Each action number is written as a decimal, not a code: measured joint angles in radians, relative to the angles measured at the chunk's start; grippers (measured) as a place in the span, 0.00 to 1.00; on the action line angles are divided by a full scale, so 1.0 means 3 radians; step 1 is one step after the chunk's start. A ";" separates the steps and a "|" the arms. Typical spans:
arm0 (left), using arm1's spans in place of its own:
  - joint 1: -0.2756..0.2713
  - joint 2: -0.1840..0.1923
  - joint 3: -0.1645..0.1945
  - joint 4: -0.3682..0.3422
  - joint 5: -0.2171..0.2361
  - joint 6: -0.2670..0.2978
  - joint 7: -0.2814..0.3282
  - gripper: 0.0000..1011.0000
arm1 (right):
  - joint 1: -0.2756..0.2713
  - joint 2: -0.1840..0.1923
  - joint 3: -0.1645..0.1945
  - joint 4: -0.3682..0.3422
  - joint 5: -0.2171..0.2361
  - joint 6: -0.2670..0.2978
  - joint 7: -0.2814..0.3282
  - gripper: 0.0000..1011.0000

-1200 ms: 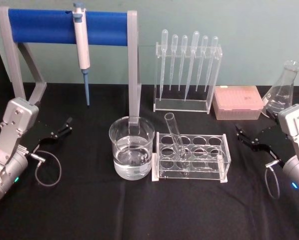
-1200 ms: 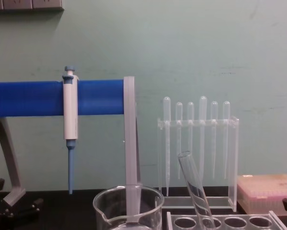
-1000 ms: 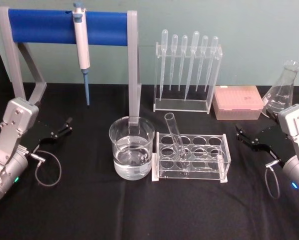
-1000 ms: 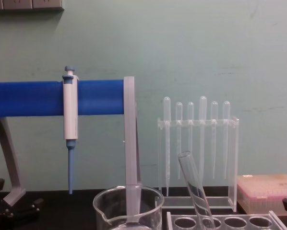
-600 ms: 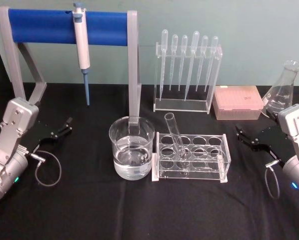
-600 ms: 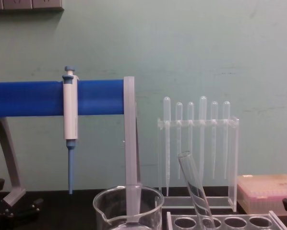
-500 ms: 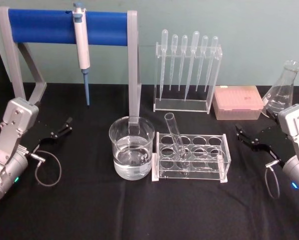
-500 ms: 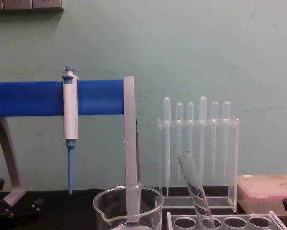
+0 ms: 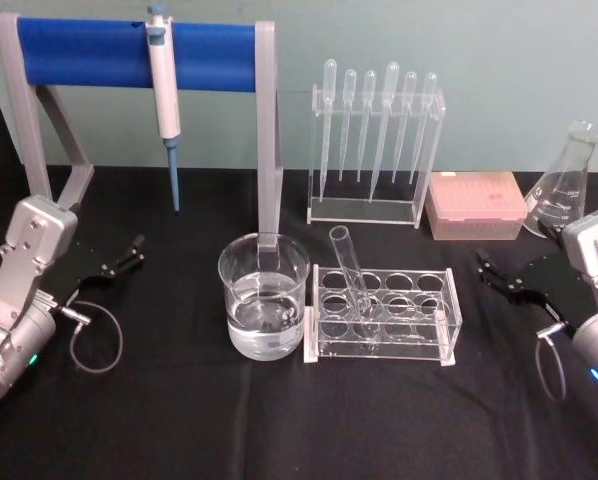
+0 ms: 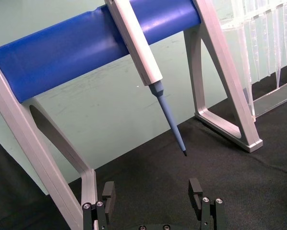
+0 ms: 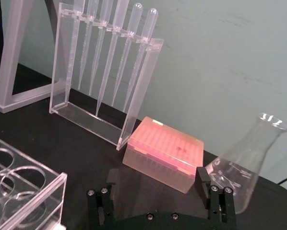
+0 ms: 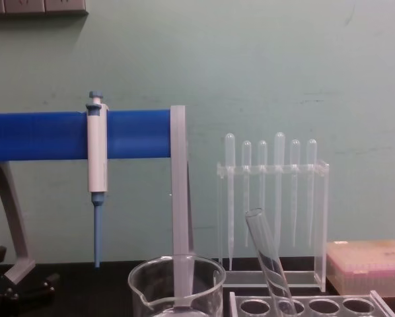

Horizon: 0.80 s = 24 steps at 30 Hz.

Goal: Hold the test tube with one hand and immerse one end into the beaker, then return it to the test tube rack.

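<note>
The test tube (image 9: 351,272) is clear glass and leans in the left end of a clear rack (image 9: 434,320) at the table's middle. Its open top tilts toward the beaker (image 9: 264,298), which stands just left of the rack, about half full of clear liquid. From the chest, the test tube (image 12: 266,259) rises to the right of the beaker. My left gripper (image 9: 119,260) rests open near the table's left edge, far from both. My right gripper (image 9: 495,273) is open to the right of the rack, holding nothing. Both wrist views show open fingers: left gripper (image 10: 152,195), right gripper (image 11: 156,184).
A blue-barred stand (image 9: 139,55) at the back left carries a hanging pipettor (image 9: 163,95). Behind the rack stands a holder with several plastic pipettes (image 9: 376,140). A pink tip box (image 9: 476,205) and a conical flask (image 9: 564,185) sit at the back right.
My right gripper has drifted slightly to the right, away from the rack. The left arm, the test tube and the beaker have not moved.
</note>
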 joint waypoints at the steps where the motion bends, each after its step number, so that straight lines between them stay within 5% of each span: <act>1: 0.0000 0.0000 0.0000 0.0000 0.0000 0.0000 0.0000 0.99 | -0.0028 0.0017 0.0014 -0.0042 -0.0008 0.0016 -0.0008 0.99; 9: 0.0000 0.0000 0.0000 0.0000 0.0000 0.0000 0.0000 0.99 | -0.0443 0.0307 0.0193 -0.0689 -0.0055 0.0184 -0.0056 0.99; 15: 0.0000 0.0000 0.0000 0.0000 0.0000 0.0000 0.0000 0.99 | -0.0772 0.0602 0.0290 -0.1294 0.0057 0.0279 0.0233 0.99; 24: 0.0000 0.0000 0.0000 0.0000 0.0000 0.0000 0.0000 0.99 | -0.0766 0.0595 0.0154 -0.1552 -0.0001 0.0329 0.0544 0.99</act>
